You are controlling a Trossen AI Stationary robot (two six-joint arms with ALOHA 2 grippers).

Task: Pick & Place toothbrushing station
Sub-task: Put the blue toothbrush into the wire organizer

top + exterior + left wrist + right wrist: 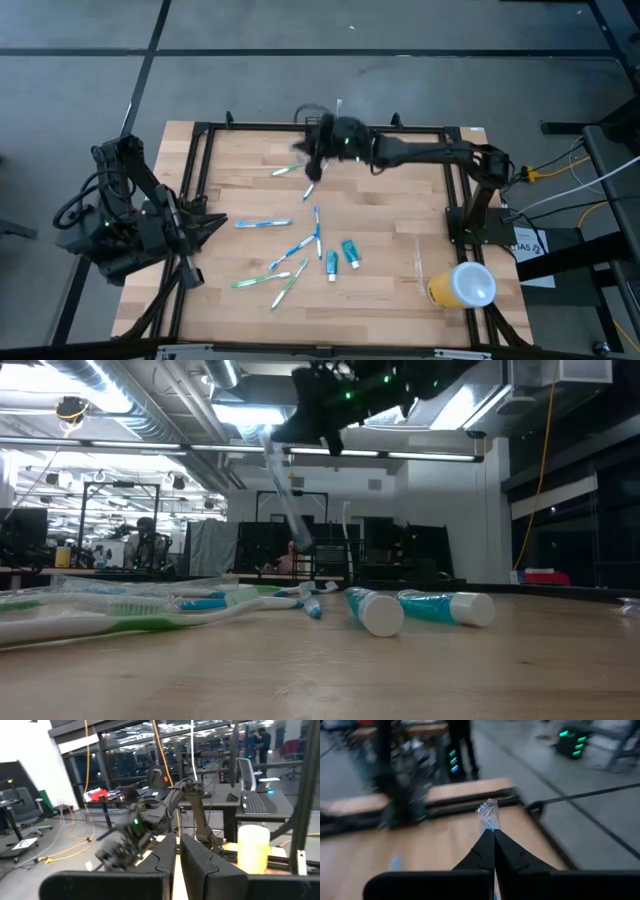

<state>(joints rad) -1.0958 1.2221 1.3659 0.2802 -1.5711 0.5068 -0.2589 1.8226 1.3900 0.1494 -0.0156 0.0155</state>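
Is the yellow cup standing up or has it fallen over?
Standing up. From above, the yellow cup stands upright at the table's right front corner, its white lid pointing up.

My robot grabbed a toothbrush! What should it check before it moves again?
1. Right gripper, jaws shut on the toothbrush: ok.
2. Toothbrush hanging clear above the table: ok.
3. Black holder in sight to aim for: cannot tell, that spot is blurred.
4. Left gripper waiting at the table's left side, out of the way: ok.
5. Yellow cup standing far off near the right corner: ok.
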